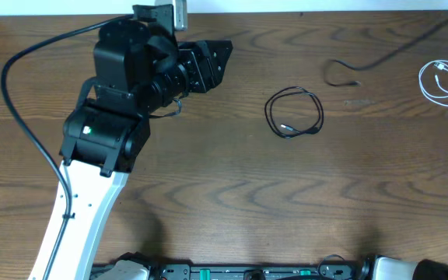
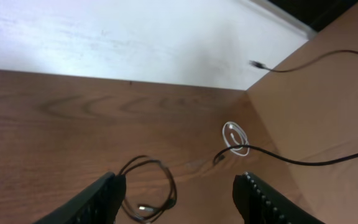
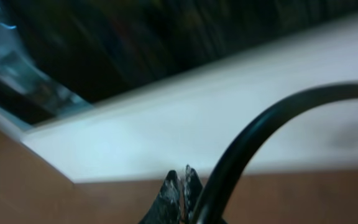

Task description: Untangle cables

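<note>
Two flat round coils, black cable (image 1: pixel 294 113), white cable (image 1: pixel 443 82); left claw (image 2: pixel 179 190) spread, right claw (image 3: pixel 180 182) closed.

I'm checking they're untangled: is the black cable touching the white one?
Apart. Overhead view shows a wide gap between the black cable and the white cable.

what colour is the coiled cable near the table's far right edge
White; the coiled cable shows best in the overhead view.

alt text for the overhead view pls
A black cable lies coiled at the middle of a wooden table, and a white cable lies coiled apart from it near the right edge. The left arm reaches over the upper left, touching neither.
</note>
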